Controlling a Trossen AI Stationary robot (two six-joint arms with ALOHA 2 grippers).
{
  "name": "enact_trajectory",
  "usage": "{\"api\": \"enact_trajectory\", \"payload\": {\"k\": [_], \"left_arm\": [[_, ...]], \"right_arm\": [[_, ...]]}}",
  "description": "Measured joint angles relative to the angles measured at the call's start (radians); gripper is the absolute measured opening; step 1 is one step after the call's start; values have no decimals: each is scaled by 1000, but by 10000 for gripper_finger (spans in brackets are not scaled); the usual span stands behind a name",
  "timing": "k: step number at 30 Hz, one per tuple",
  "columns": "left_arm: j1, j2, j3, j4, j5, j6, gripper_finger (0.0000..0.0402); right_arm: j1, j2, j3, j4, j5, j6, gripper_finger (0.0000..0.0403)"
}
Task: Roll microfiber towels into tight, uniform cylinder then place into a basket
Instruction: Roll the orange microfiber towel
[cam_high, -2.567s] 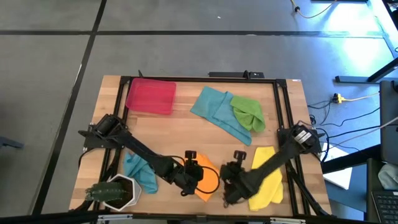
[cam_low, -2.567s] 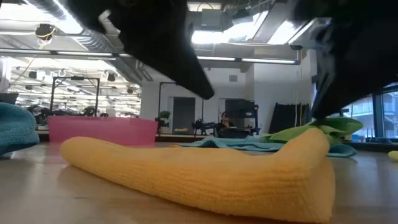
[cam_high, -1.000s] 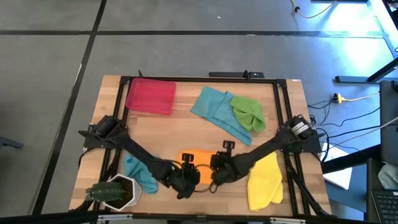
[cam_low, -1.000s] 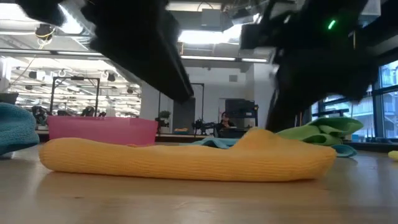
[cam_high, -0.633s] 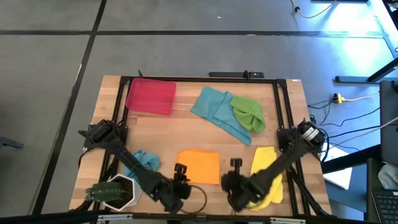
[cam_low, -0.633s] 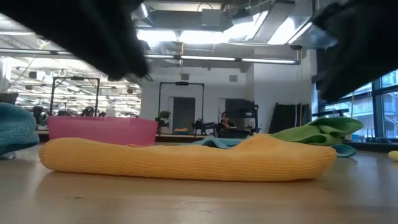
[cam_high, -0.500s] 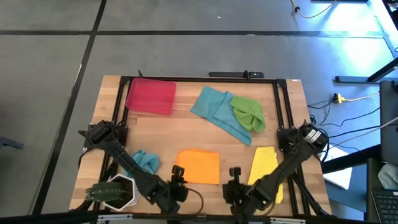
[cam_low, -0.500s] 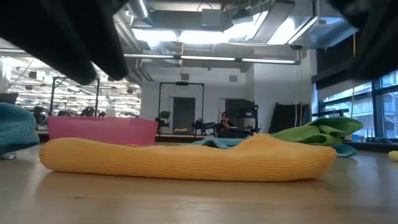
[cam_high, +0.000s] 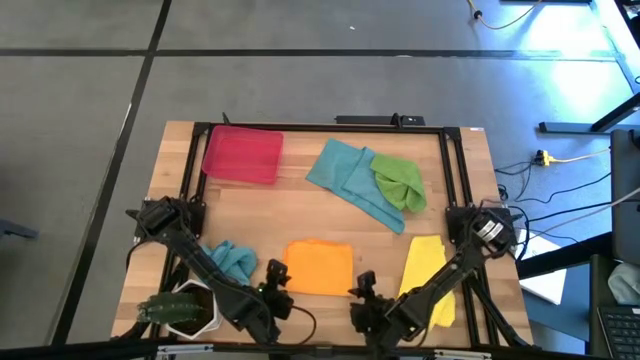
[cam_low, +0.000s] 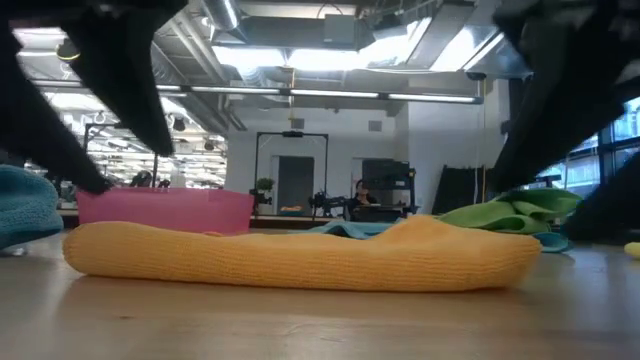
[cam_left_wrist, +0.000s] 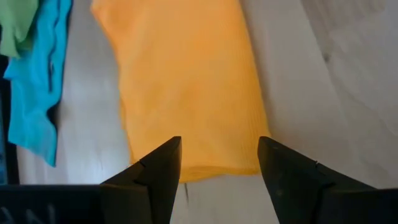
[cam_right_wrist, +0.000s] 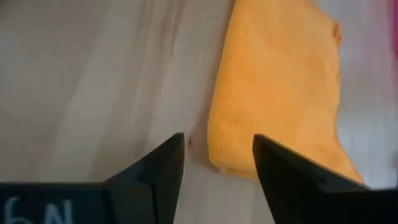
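Note:
The orange towel (cam_high: 320, 267) lies folded into a flat rectangle on the wood near the table's front; the low view shows it as a long low pad (cam_low: 300, 255). My left gripper (cam_high: 272, 282) hovers open just before its near left corner (cam_left_wrist: 186, 168), a finger standing on either side. At its near right corner (cam_right_wrist: 233, 165), my right gripper (cam_high: 362, 293) is open too, its fingers apart from the cloth. The red basket (cam_high: 242, 153) stands at the far left.
A crumpled teal towel (cam_high: 232, 258) lies left of the orange one, next to a white pot with a plant (cam_high: 186, 310) at the near left corner. A yellow towel (cam_high: 425, 272) lies under my right arm. Another teal towel (cam_high: 350, 178) and a green one (cam_high: 400, 180) lie far right.
Both grippers have drawn back off the orange towel toward the table's near edge and moved apart, the left toward the towel's near left corner, the right toward its near right corner. The towel, slanted before, now lies flat and squared up, farther from the near edge.

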Motion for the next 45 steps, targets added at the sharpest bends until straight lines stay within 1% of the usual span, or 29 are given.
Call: {"api": "enact_trajectory", "payload": {"k": [6,9,16,21,23,26,28,31,34,35,39,40,42,45], "left_arm": [[0,0,-84,78,1,-5,206],[-1,0,-101,122,2,-4,206],[-15,0,-101,133,22,3,206],[-50,-4,-55,137,22,-35,206],[-71,-7,-49,161,-6,-36,206],[-107,-27,-56,223,-89,-42,206],[-129,-47,-89,287,-151,-46,206],[-136,-89,-185,428,-163,-19,206],[-126,-169,-331,678,-161,50,206],[-117,-198,-385,771,-144,78,206],[-52,-315,-597,1167,4,188,206],[-34,-341,-638,1241,29,205,206],[-6,-375,-699,1300,58,218,206],[16,-369,-717,1288,100,226,206]], "right_arm": [[-10,27,0,-13,10,-26,196],[-10,27,0,-22,24,-25,196],[-11,27,0,-48,24,-25,197],[-1,21,0,-58,36,8,197],[12,3,0,-53,51,26,196],[43,-36,1,-51,119,37,186],[62,-64,1,-55,176,54,178],[80,-100,-17,-26,195,64,165],[78,-133,-100,79,168,54,159],[78,-149,-138,131,152,48,158],[44,-259,-332,411,67,3,157],[33,-295,-388,495,48,-11,157],[14,-371,-506,682,11,-65,157],[-6,-451,-654,937,-52,-119,157]]}}
